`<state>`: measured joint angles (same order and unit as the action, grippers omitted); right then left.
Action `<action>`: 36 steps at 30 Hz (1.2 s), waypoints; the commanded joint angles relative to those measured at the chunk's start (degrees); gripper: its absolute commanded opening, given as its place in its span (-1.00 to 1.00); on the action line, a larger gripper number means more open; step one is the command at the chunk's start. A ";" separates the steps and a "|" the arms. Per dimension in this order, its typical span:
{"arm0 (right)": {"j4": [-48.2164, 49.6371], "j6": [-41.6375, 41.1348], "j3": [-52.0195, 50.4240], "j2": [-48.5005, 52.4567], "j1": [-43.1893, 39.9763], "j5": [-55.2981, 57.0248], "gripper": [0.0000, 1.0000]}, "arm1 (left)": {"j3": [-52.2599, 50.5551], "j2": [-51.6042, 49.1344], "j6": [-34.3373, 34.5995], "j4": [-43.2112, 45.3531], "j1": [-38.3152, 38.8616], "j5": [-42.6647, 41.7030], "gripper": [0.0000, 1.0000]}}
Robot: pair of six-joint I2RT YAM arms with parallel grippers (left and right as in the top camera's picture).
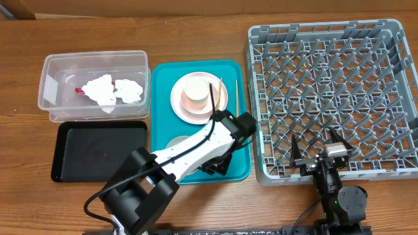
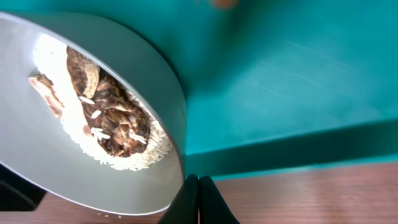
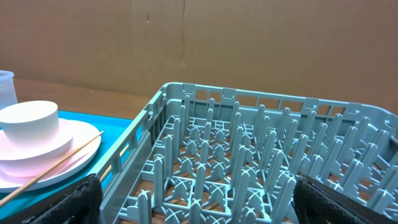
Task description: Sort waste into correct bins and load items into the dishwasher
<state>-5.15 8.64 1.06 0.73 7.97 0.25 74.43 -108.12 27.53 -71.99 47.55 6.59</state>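
A grey-white bowl (image 2: 37,155) holds white rice grains (image 2: 134,158) and a brown food scrap (image 2: 115,118). It sits on the teal tray (image 1: 232,166), mostly hidden under my left arm in the overhead view (image 1: 175,141). My left gripper (image 2: 199,199) is shut and empty just beside the bowl's rim, over the tray's front edge (image 1: 219,164). A pink plate (image 1: 179,104) carries a pink bowl (image 1: 196,93). One chopstick (image 3: 56,160) leans on the plate and another (image 1: 236,91) lies to its right. My right gripper (image 3: 199,208) is open at the front edge of the grey dish rack (image 1: 392,39).
A clear tub (image 1: 59,62) at the back left holds crumpled white napkins (image 1: 101,90) and a red-and-white wrapper (image 1: 81,89). A black tray (image 1: 98,150) lies in front of it. The dish rack (image 3: 186,93) holds nothing.
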 commanded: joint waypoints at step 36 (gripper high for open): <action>0.35 -0.04 -0.61 -0.57 0.33 0.04 1.00 | -0.42 12.20 0.87 0.63 -12.44 -3.17 -0.20</action>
<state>-5.15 8.62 1.06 0.73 7.97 0.25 74.28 -95.13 26.24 -71.72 35.48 3.64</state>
